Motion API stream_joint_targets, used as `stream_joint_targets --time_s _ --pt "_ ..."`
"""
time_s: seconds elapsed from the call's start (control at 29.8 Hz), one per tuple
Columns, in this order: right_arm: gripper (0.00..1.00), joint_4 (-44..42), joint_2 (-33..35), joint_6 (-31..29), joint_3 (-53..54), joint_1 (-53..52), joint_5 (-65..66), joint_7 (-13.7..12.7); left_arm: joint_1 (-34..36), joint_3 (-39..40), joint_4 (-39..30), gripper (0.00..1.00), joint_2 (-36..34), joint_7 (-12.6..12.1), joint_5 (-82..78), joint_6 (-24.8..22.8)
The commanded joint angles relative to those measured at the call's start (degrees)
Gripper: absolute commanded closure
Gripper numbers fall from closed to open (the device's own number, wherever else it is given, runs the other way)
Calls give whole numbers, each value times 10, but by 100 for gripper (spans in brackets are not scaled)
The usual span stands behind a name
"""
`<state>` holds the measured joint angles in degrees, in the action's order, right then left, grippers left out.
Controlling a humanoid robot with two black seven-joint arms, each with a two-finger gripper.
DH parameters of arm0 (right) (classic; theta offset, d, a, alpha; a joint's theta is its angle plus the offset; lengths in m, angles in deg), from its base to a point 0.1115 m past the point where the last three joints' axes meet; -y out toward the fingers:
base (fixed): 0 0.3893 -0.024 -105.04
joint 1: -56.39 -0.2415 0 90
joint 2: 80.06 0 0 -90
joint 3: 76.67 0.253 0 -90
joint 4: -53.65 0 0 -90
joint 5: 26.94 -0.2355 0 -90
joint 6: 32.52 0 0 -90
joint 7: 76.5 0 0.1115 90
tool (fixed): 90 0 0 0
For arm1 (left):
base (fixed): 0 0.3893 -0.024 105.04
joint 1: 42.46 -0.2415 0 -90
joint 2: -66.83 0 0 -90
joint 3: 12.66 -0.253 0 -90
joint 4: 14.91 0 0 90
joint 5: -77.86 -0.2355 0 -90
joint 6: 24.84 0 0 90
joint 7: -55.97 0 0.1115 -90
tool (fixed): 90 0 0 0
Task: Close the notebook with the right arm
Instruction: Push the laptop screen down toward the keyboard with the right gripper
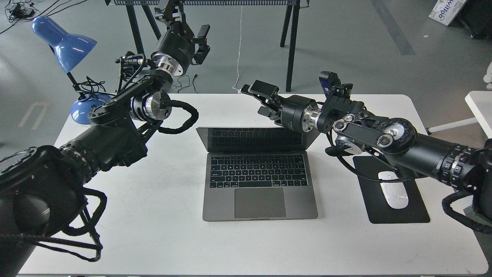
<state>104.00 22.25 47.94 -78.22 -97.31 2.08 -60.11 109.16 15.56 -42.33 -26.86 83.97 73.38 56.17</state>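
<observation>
White table [153, 215] | right claw [256, 100] parted, empty, above notebook [260, 173] lid

We can read only one piece of text: blue letters on a white box [447, 9] at the top right edge, seemingly "cooli", cut off and slanted. The laptop [258, 175] key legends are too small to read.

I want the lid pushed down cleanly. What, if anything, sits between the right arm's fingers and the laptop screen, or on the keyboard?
Nothing visible. The right gripper hovers just behind the top right of the notebook lid, with no object between. The keyboard and trackpad are bare; the mouse lies aside on its pad.
</observation>
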Motion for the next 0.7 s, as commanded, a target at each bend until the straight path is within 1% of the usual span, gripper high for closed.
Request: stream_joint_targets --time_s 0.0,0.13,0.2,0.5,0.67 --pt "0 48 25 -14 -1 23 0 -1 0 0 0 0 0 0 0 -1" --pt "0 99 50 -18 -6 52 1 -1 0 0 0 0 0 0 0 -1" --pt "0 111 55 -18 -19 56 2 -1 0 0 0 0 0 0 0 -1" --pt "0 109 55 -14 -38 84 2 -4 0 0 0 0 1 0 0 0" --pt "0 100 55 -12 -75 95 9 -4 0 0 0 0 1 0 0 0"
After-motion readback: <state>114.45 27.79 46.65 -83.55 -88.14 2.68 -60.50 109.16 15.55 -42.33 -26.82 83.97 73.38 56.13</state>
